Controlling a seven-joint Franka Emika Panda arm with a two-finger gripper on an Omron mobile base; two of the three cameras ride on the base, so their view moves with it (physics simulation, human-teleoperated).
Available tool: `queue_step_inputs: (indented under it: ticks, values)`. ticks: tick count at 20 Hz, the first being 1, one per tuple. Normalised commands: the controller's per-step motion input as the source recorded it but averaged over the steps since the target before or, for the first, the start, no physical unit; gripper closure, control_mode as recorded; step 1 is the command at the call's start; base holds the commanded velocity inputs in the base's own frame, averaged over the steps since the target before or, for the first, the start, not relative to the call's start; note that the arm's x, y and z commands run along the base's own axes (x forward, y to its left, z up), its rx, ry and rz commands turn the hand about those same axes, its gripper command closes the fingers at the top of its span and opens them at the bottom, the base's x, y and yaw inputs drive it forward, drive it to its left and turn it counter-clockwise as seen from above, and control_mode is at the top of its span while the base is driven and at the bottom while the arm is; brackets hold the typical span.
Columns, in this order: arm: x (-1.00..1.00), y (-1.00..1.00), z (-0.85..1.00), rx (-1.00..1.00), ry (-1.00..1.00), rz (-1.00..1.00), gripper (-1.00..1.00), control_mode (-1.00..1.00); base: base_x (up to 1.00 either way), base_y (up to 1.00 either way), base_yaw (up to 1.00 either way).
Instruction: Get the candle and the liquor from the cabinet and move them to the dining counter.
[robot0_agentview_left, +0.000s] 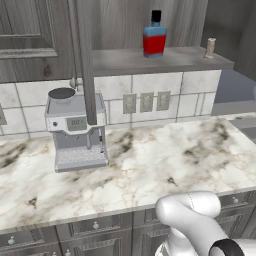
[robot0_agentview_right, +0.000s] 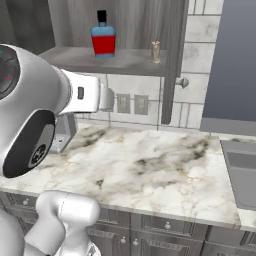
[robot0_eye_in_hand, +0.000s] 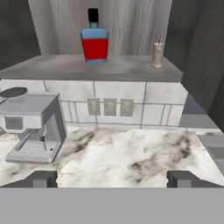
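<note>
Bottle and candle wait on the open cabinet shelf; jaws spread wide and empty.

The liquor (robot0_eye_in_hand: 95, 38) is a squat bottle, blue above, red below, with a narrow black-capped neck, standing upright on the cabinet (robot0_eye_in_hand: 109, 68) shelf. It is probably rigid, slick and fairly heavy, so the broad body looks the safest place to grip. The candle (robot0_eye_in_hand: 157, 54), a tiny pale stub, stands well apart to its right, likely light and easily toppled. The gripper (robot0_eye_in_hand: 112, 178) hangs above the marble table (robot0_eye_in_hand: 131, 153) near the coffee machine (robot0_eye_in_hand: 30, 131).
</note>
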Motion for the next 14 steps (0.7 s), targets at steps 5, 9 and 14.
queue_step_inputs:
  ticks: [5, 9, 14]
  values:
    - [0.41, 0.29, 0.0, 0.0, 0.0, -0.18, -1.0, -1.0, 0.0, 0.0, 0.0]
    - [0.35, 0.09, 0.02, 0.0, 0.0, -0.18, -1.0, -1.0, 0.0, 0.0, 0.0]
    - [0.27, -0.01, 0.03, 0.0, 0.0, -0.13, -1.0, -1.0, 0.0, 0.0, 0.0]
